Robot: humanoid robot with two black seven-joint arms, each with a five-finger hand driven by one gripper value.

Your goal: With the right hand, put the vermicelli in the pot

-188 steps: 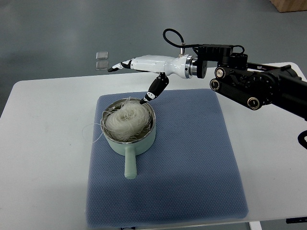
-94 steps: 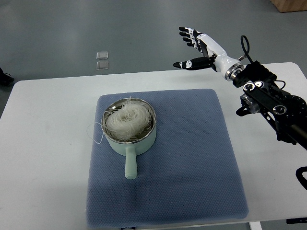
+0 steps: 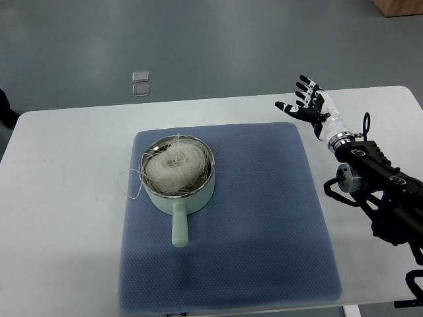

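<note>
The vermicelli [image 3: 177,166] lies coiled inside the pot [image 3: 179,182], a few strands trailing over the left rim, so the task looks done. The pot sits on the blue mat [image 3: 264,224] on the surface [image 3: 59,218], its handle pointing toward the robot. The right hand [image 3: 312,109] hangs well to the pot's right, fingers spread wide, empty

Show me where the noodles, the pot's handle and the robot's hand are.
vermicelli [image 3: 176,166], top view, middle of the white nest in the pot.
pot handle [image 3: 179,228], top view, midway along the pale green handle.
right hand [image 3: 312,105], top view, palm, fingers spread.
</note>
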